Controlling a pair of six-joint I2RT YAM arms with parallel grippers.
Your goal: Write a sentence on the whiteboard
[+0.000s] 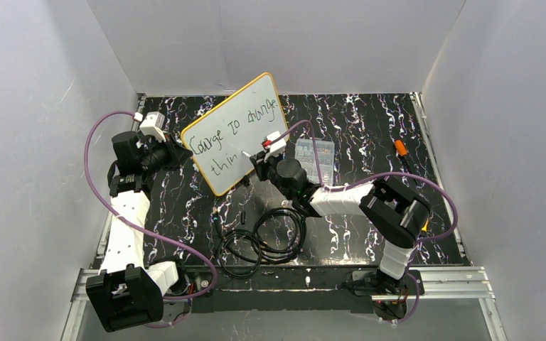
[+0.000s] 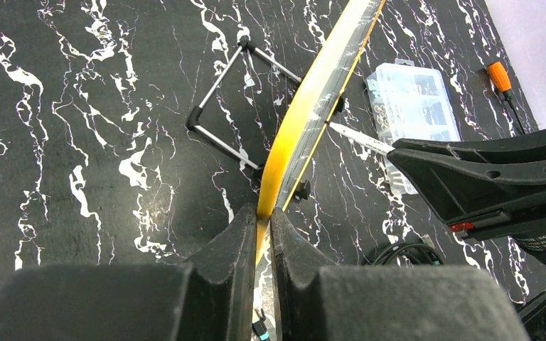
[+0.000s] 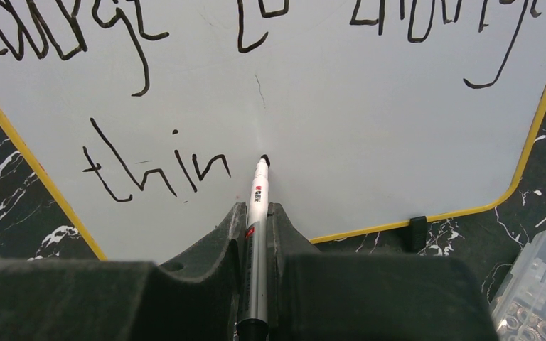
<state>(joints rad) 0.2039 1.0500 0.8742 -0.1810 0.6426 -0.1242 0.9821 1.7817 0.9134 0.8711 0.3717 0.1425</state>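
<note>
The whiteboard [image 1: 245, 145], yellow-rimmed, stands tilted on the table. My left gripper [image 1: 183, 152] is shut on its left edge; in the left wrist view the yellow rim [image 2: 313, 92] runs up from between the jaws of the left gripper [image 2: 263, 217]. The sentence [image 1: 233, 128] reads "Courage to change" on the upper line, with "thin" [image 3: 156, 170] below it. My right gripper [image 3: 257, 213] is shut on a silver marker [image 3: 258, 195]. The marker's black tip touches the board just right of "thin". From the left wrist view the marker [image 2: 359, 138] meets the board's face.
A clear plastic parts box [image 1: 316, 160] lies right of the board, close behind the right arm. An orange-handled tool [image 1: 400, 148] lies at the far right. Black cable coils [image 1: 263, 238] lie near the front edge. The board's wire stand [image 2: 220, 106] props it from behind.
</note>
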